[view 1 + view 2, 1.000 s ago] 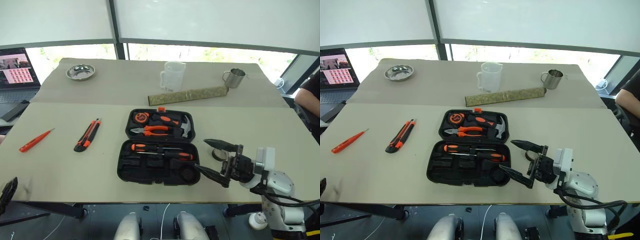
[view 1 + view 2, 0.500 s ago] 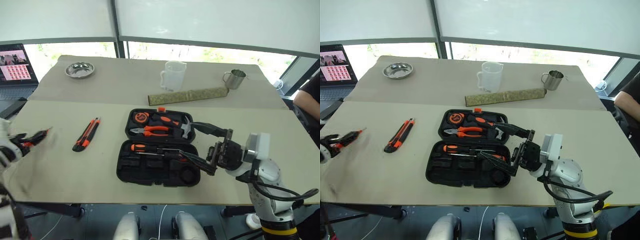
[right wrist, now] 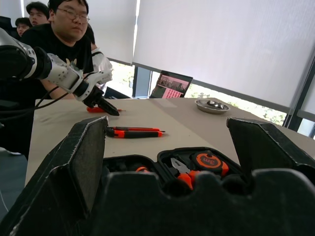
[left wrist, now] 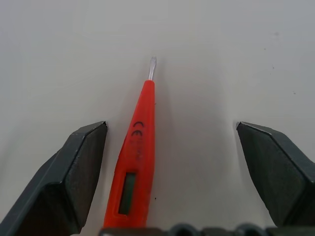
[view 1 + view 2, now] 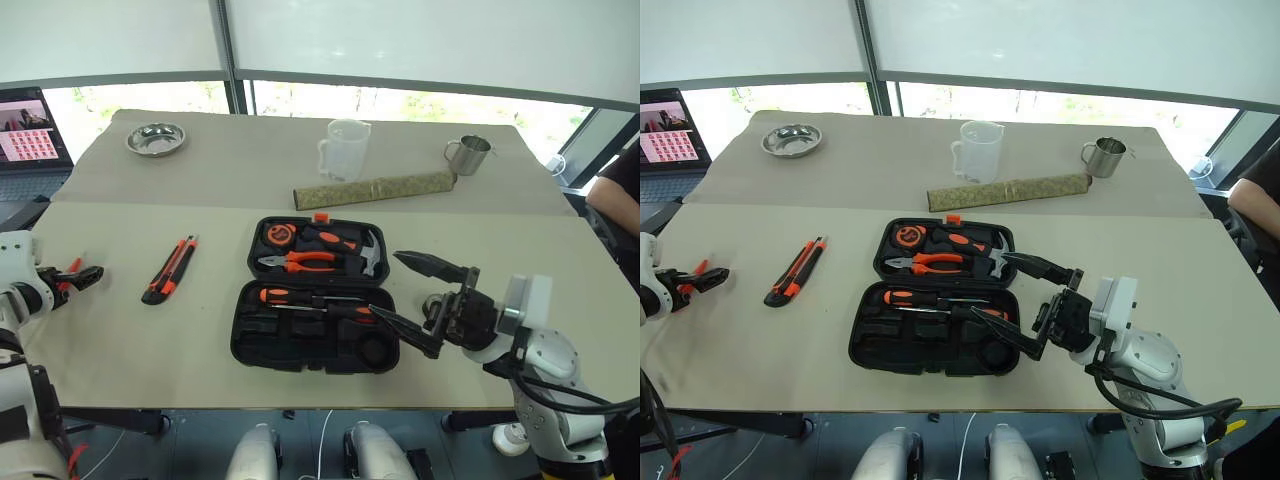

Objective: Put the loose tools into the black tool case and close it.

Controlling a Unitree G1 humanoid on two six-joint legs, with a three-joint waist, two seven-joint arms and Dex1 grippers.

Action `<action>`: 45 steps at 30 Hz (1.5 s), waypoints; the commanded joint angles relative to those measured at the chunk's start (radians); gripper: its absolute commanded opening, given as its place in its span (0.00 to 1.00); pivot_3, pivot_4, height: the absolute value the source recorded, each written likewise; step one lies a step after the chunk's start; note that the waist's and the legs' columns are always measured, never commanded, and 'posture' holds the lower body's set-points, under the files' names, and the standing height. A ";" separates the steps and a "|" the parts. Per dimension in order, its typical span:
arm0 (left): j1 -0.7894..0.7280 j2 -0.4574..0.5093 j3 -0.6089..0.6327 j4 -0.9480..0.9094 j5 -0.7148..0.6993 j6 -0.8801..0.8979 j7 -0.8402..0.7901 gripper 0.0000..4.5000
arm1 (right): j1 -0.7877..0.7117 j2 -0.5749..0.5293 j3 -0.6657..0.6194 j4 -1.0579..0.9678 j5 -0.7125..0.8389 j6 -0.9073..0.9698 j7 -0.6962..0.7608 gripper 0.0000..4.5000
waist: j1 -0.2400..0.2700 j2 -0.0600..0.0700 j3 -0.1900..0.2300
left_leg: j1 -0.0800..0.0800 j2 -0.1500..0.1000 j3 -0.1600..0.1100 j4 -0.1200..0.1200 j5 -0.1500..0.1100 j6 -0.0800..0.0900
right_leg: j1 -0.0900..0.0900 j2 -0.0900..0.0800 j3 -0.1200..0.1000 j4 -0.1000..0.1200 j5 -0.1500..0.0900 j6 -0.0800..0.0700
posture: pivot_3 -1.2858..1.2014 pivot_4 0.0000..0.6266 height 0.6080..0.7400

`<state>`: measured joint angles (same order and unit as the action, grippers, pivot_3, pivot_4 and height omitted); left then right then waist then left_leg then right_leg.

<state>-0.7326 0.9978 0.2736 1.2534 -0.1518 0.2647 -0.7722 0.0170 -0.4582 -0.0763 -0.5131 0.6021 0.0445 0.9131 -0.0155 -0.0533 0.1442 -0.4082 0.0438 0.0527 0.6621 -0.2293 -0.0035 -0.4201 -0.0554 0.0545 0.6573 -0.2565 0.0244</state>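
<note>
The black tool case (image 5: pixel 243 338) lies open at the table's middle. Pliers, a hammer and a tape measure sit in its far half, two black-and-orange screwdrivers (image 5: pixel 320 300) in its near half. The slim orange screwdriver (image 4: pixel 136 157) lies flat on the table at the far left, between the wide-apart fingers of my open left gripper (image 5: pixel 84 273), nearer one finger. A black-and-orange utility knife (image 5: pixel 172 270) lies between it and the case. My right gripper (image 5: pixel 385 283) hangs open and empty over the case's right end.
On the far half of the table stand a steel bowl (image 5: pixel 156 138), a clear jug (image 5: pixel 342 150), a metal cup (image 5: pixel 468 155) and a long rolled tube (image 5: pixel 375 186). A laptop (image 5: pixel 27 125) sits far left. People (image 3: pixel 69 29) stand beside the table.
My left gripper rose from the table's near left edge and reached forward until its fingers straddle the orange screwdriver. The right gripper swung over the case, then drew back a little.
</note>
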 commanded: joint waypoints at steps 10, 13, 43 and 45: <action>0.113 0.021 0.066 -0.012 -0.043 -0.091 -0.140 0.10 | -0.034 -0.031 -0.014 -0.017 0.019 -0.013 0.021 1.00 | 0.000 0.001 0.000 | 0.002 0.000 0.002 0.000 0.000 0.000 | 0.000 -0.001 0.002 0.001 0.000 0.000 | 0.52 0.24 1.00; 0.101 0.007 0.134 -0.075 -0.122 -0.201 -0.286 0.10 | -0.038 -0.058 -0.026 -0.016 0.032 -0.013 0.048 1.00 | 0.002 0.001 0.000 | 0.001 0.000 0.002 0.000 0.000 0.000 | 0.000 0.000 0.002 0.001 0.000 0.000 | 0.52 0.24 1.00; 0.154 -0.198 -0.629 -1.323 0.088 0.074 -0.605 0.10 | 0.193 -0.363 -0.198 -0.102 0.084 0.183 0.148 1.00 | 0.007 0.003 0.002 | -0.002 0.004 0.000 0.008 0.000 0.001 | 0.000 0.010 0.011 0.001 0.000 0.001 | 0.52 0.24 1.00; 0.130 -0.230 -0.653 -1.304 0.106 0.105 -0.579 0.10 | 0.198 -0.354 -0.195 -0.111 0.084 0.182 0.135 1.00 | 0.010 0.003 0.002 | -0.002 0.004 0.000 0.009 0.000 0.001 | 0.001 0.010 0.011 0.001 0.000 0.002 | 0.52 0.24 1.00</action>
<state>-0.5883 0.7829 -0.3598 -0.0613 -0.0734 0.3517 -1.3767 0.2122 -0.8174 -0.2494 -0.5874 0.6728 0.2259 1.0614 -0.0054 -0.0503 0.1462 -0.4102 0.0477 0.0525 0.6717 -0.2296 -0.0025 -0.4183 -0.0450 0.0659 0.6583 -0.2571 0.0267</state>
